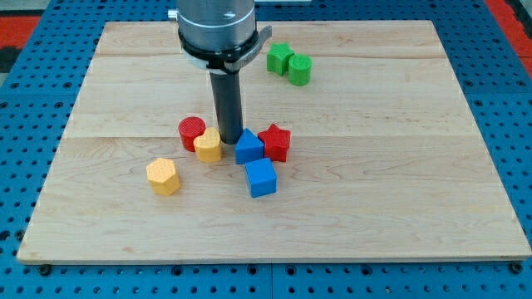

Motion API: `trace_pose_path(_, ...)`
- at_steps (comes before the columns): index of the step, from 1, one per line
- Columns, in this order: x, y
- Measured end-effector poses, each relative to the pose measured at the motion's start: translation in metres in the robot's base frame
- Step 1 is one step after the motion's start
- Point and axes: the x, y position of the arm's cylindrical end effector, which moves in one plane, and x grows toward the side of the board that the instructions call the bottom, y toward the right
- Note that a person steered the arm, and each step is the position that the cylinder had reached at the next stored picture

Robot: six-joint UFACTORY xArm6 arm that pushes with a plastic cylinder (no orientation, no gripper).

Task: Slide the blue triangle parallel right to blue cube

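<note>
**Rod tip stands among a huddle of blocks at mid-board**

My tip [229, 150], the lower end of a straight dark rod with no jaws to part or close, rests on the pale wooden board [399, 208] in the narrow space between two blocks. Touching or very nearly touching it on the view's right is the blue triangular plastic block [248, 147], the piece named in the task. Just below that block, towards the view's bottom and slightly to the right of my tip, sits the blue plastic cube [261, 178]; the two blue pieces stand close together, and whether they touch cannot be told.

On the view's left of my tip, right beside it, is a yellow rounded block [208, 145], and just beyond it, up and to the left, a red cylinder [191, 130] partly hidden behind the yellow one. To the right of the blue triangle, and against it, stands a red star-shaped block [275, 141].

Well down and to the left of my tip lies a yellow hexagonal block [163, 176], apart from the rest. Far up and to the right, near the board's top edge, two green blocks [288, 64] sit pressed together, their exact shapes hard to make out. The grey motor housing [216, 29] above the rod covers part of the board's top.
</note>
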Motion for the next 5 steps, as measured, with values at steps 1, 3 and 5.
trace_pose_path(1, 0.003, -0.013)
trace_pose_path(3, 0.003, -0.058)
trace_pose_path(5, -0.021, -0.015)
